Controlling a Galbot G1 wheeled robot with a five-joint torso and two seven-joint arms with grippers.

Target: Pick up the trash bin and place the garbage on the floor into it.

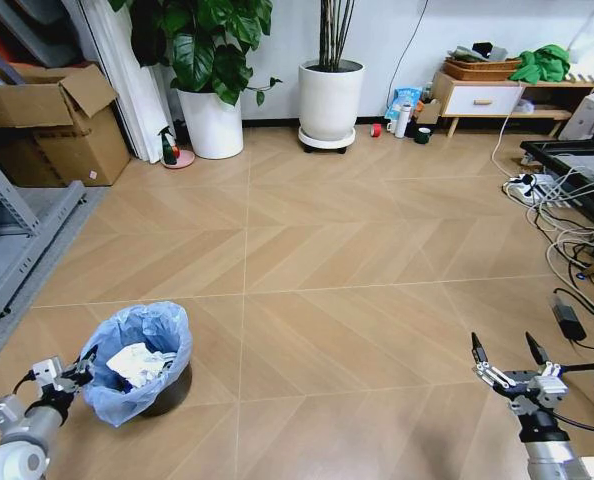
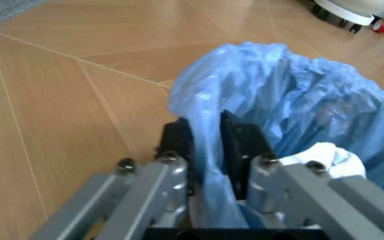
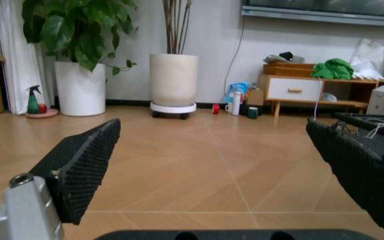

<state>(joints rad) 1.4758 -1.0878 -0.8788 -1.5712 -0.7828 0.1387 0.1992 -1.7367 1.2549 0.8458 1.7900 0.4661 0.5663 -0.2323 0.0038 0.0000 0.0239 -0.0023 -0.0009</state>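
Bright, even indoor light; close wrist foregrounds blurred.

No readable text, labels, brands or numbers anywhere.

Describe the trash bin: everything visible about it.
The trash bin is a small round black bin lined with a baggy, crinkled light-blue plastic bag that spills over the rim and hides most of the wall. It stands upright on the floor at the robot's near left. Crumpled white paper lies inside. The left gripper is slightly open and opening at the bag-covered rim, a fold of plastic between its black fingers. The right gripper is apart from it, open.
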